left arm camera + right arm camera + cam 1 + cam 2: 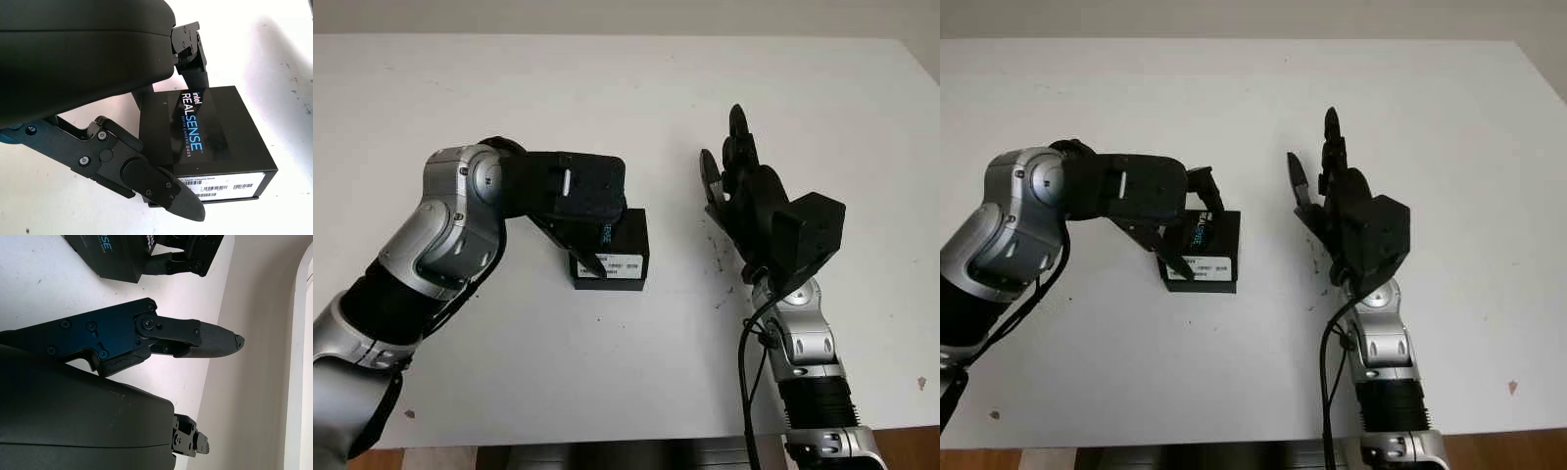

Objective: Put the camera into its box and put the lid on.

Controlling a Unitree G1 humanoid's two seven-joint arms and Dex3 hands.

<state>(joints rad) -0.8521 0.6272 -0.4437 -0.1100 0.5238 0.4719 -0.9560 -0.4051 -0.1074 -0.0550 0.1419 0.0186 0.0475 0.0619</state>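
A black RealSense box (622,245) stands near the middle of the white table (607,88) with its lid on, white label facing me. My left hand (587,230) reaches over its left part. One finger (166,188) lies against the front left corner by the label and another finger (193,63) touches the far top edge, so the hand is shut on the box (210,142). My right hand (724,162) is held open above the table to the right of the box, apart from it. In the right wrist view the box (112,254) is off beyond the fingers.
The table's near edge (607,441) runs beneath both arms. A black cable (744,362) hangs beside the right forearm. Small dark marks (720,259) dot the table between the box and the right hand.
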